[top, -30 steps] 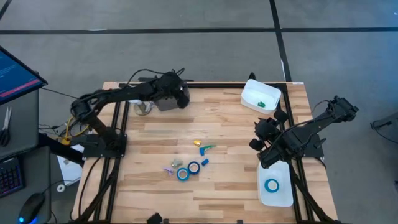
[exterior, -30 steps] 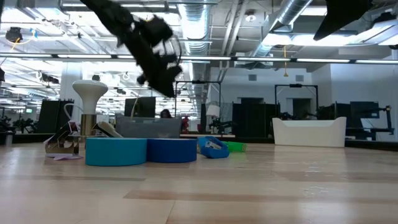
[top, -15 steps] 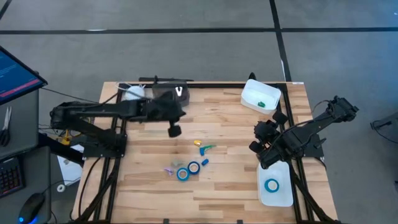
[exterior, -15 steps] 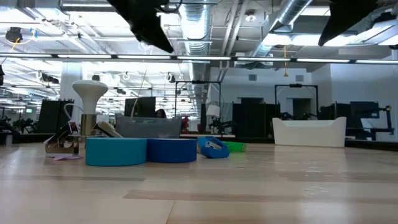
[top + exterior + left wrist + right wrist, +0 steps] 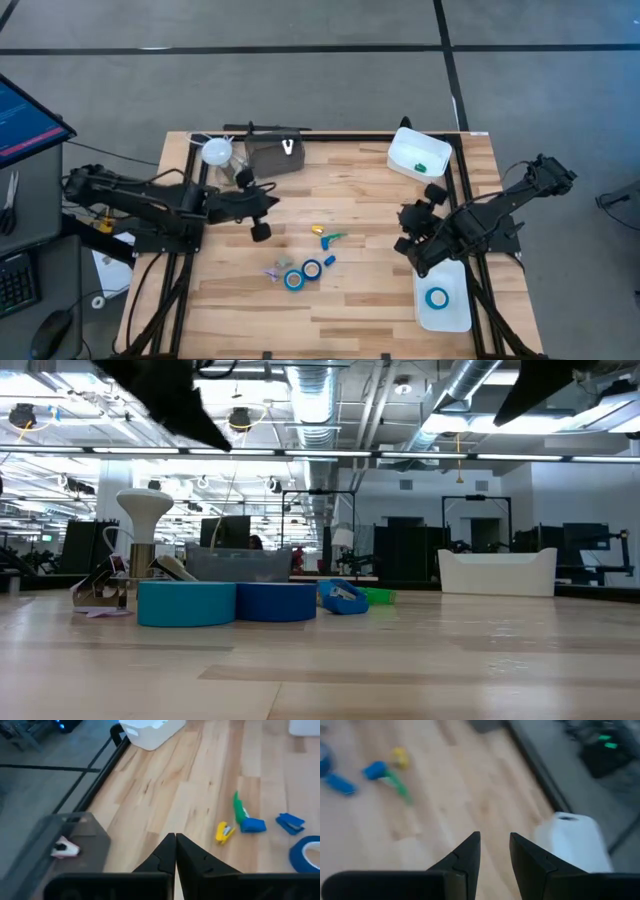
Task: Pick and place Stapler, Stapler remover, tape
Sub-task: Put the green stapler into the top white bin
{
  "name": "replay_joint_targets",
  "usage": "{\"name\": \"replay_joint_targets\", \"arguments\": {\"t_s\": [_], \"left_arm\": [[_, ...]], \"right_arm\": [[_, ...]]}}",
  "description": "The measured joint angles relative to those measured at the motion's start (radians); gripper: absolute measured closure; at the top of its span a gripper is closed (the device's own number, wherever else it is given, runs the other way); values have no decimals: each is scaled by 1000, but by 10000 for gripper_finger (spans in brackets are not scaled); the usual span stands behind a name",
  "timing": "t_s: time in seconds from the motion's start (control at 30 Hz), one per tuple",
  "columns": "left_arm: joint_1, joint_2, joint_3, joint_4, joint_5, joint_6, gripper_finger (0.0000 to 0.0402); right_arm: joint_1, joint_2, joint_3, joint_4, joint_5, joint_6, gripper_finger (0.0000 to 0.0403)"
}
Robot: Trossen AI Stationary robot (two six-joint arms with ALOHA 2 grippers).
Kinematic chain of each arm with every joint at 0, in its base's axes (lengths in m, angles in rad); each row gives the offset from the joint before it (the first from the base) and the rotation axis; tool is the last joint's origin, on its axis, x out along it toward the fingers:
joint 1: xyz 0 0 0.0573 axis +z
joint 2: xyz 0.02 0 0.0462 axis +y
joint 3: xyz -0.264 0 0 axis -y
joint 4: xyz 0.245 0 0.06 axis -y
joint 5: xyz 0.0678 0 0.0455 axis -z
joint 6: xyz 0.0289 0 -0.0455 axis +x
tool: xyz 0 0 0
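Left gripper (image 5: pixel 260 231): fingers pressed together, held nothing, above the table (image 5: pixel 360 300) at 9 o'clock of the centre.
Right gripper (image 5: pixel 404 243): fingers a little apart, empty, at 3 o'clock.
Tape (image 5: pixel 294 280): two blue rolls at 6 o'clock, touching each other; third roll (image 5: pixel 437 297) lay in the white tray (image 5: pixel 445 316) at 4 o'clock.

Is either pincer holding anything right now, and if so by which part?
Nothing is held. The left pincer is shut with nothing between its fingers; the right pincer is open over bare wood, empty.
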Motion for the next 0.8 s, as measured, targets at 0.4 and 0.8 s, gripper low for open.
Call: {"name": "replay_joint_targets", "arguments": {"t_s": [0.4,0.8], "left_arm": [[-57,-188,-244,238,6,-3,398],[-57,-193,-259,250,-7,-2,399]], "right_arm": [[-142,8,-19,355,-305,-450,306],[-391,9,-342,882,-590,-683,306]]}}
